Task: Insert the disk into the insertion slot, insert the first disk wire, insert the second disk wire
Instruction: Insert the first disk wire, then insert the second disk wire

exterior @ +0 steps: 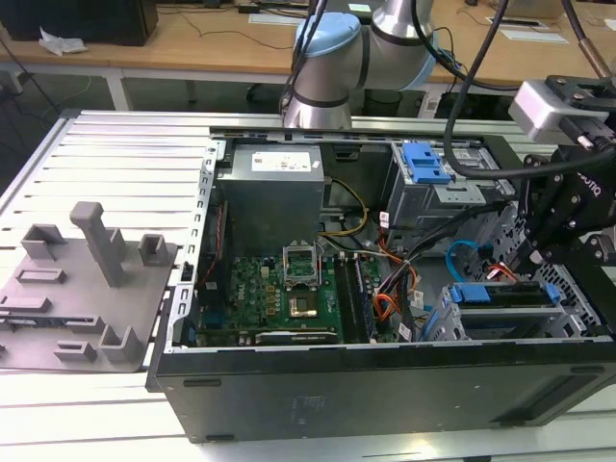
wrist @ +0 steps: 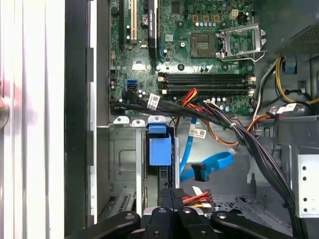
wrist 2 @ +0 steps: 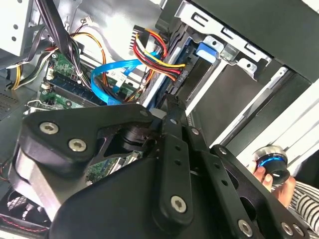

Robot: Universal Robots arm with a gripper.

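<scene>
Hovering closed fingers (wrist: 177, 199) by disk (wrist: 160, 152) | second disk wire (wrist: 214, 163) loose | wire bundle (wrist: 198, 199) alongside

The robot arm (exterior: 332, 58) ran out of frame at the far side, and the disk (exterior: 500, 294) sat in the insertion slot (exterior: 443, 322) at the exterior view's right with little more than its blue frame exposed, its silver body hidden by the cage. In the second wrist view the gripper (wrist 2: 173, 107) blocked much of the motherboard (wrist 2: 70, 84) with its black body, while a hand (wrist 2: 279, 189) on a blue-ringed knob (wrist 2: 271, 163) was cut off at the frame's edge. A pinkish blur (wrist: 3, 112) at the first wrist view's edge could not be identified.
</scene>
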